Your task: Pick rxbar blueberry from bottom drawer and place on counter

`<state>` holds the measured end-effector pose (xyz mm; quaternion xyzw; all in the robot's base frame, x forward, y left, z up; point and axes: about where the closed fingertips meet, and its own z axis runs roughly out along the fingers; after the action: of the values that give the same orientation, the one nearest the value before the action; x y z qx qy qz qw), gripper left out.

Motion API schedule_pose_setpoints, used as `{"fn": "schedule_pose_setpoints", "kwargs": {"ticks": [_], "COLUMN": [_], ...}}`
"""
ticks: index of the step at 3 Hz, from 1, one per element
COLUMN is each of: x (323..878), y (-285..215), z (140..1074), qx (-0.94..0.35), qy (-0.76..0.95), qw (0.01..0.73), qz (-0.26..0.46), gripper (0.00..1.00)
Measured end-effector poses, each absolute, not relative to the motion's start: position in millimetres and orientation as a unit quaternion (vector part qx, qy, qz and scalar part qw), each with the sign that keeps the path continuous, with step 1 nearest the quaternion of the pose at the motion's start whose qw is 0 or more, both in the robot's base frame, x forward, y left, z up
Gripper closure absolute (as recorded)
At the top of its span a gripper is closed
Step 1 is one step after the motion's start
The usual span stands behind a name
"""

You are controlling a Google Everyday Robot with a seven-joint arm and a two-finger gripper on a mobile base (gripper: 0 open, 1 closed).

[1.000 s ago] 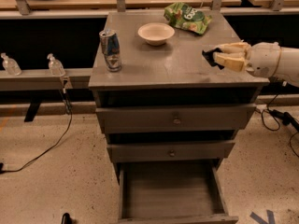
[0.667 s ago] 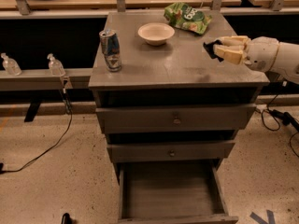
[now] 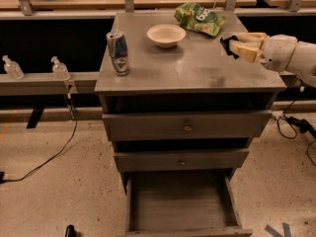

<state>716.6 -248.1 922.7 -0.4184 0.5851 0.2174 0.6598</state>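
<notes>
The claw (image 3: 237, 46) is hovering over the right edge of the desk (image 3: 197, 65), near the green chip bag (image 3: 199, 19). Its fingers are opening around the rxbar blueberry (image 3: 227, 45), which is showing only as a small dark sliver poking out past the tips. The bottom drawer (image 3: 180, 201) is standing pulled out below. The bar is probably light, flat and fairly stiff inside a slick wrapper (the sort that is apt to be slipping in a loose pinch), so gripping across its narrow width near the middle is looking safest. Lowering it gently onto the grey surface right of the bowl (image 3: 166, 35), well apart from the can (image 3: 118, 52), is seeming the sensible next move.
</notes>
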Motion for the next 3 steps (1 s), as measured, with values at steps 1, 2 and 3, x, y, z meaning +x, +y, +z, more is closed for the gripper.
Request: {"fn": "schedule_pose_setpoints", "kwargs": {"ticks": [1,2,3], "x": [717.4,718.2,719.0], "y": [-243.9,-240.4,-236.4], "z": [922.4,922.1,921.9], "qx": [-0.420,-0.422,-0.423], "qy": [0.584,0.583,0.582], "qw": [0.659,0.658,0.658], "qz": [0.220,0.222,0.224], "gripper": [0.39,0.16,0.00]}}
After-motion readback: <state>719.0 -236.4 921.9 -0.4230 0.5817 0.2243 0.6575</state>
